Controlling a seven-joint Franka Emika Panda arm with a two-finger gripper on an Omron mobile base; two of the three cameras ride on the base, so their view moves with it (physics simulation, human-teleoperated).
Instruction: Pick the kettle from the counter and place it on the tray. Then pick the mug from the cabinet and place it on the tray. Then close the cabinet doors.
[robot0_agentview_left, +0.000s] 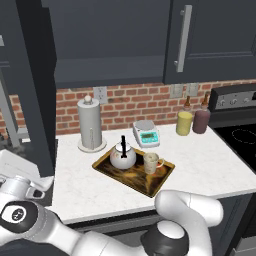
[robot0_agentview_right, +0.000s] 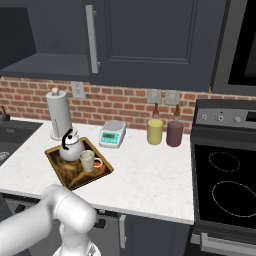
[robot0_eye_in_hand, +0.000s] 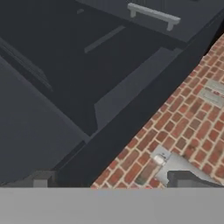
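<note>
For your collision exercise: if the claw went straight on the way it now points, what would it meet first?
Probably the open cabinet, near its lower front edge, with the brick wall beside it. Depth is unclear in the hand view.

No text, label or number can be read on anything; the scale (robot0_agentview_left: 146, 133) display is too small.

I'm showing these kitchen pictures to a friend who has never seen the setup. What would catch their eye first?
Probably the patterned tray in the middle of the white counter, with the silver kettle and the cream mug standing on it side by side. Behind them runs the red brick wall, and above it the dark cabinet stands open on its left side, its shelf bare.
</note>
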